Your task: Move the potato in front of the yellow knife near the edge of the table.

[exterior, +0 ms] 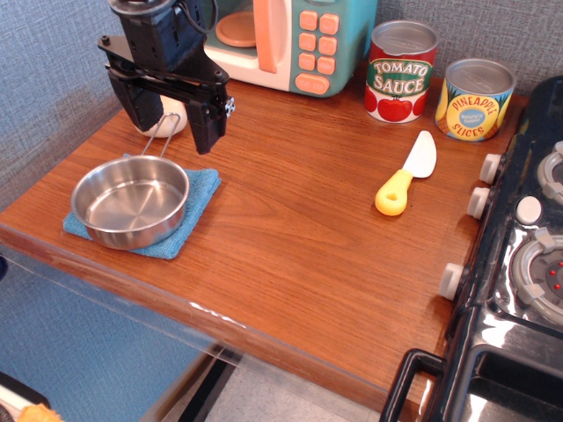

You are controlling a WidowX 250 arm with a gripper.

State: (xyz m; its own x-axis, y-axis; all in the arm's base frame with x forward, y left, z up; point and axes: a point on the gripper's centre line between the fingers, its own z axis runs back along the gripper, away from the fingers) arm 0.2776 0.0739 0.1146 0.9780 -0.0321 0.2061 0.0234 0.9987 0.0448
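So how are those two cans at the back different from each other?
The tomato sauce can is red and white, and taller; the pineapple slices can is yellow and blue, and shorter. The tomato sauce can stands nearer the toy microwave. Both are upright, with silver tops.

The black hand (167, 107) hangs at upper left, fingers (207, 119) pointing down and spread apart, nothing between them.

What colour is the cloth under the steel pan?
Blue; the cloth shows under the pan in the observation.image view.
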